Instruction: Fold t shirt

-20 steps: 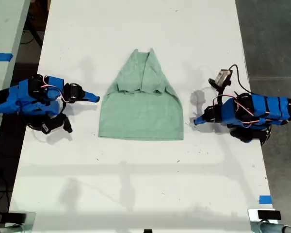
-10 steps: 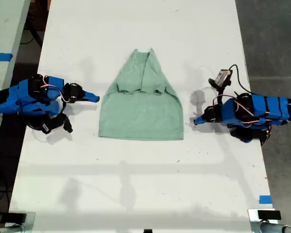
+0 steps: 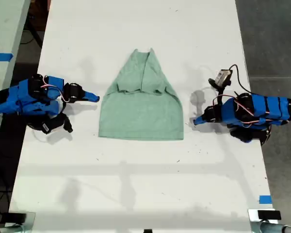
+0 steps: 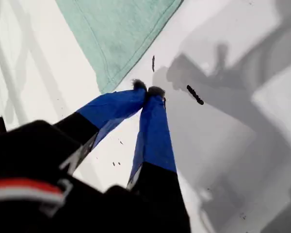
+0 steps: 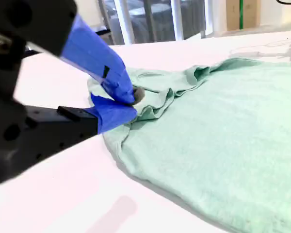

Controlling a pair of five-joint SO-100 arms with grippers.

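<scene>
Exterior view: t shirt [image 3: 140, 109] lies between my first gripper [image 4: 149, 90] and second gripper [image 5: 132, 103], both closed, empty

The first wrist view cuts the t shirt [image 4: 119, 34] off at the picture's edge — only one corner and a run of hem show, the rest out of sight. The dark housing behind my first tool [image 4: 146, 91] is a close blur with no detail to read. Small dark specks on the table [image 4: 223, 145] near the tips are too small to name.

In the second wrist view the t shirt [image 5: 218, 141] runs past the frame, and my second tool [image 5: 131, 102] covers part of the bunched sleeve fold — whether the tips touch cloth cannot be told. The background beyond the table is blurred.
</scene>
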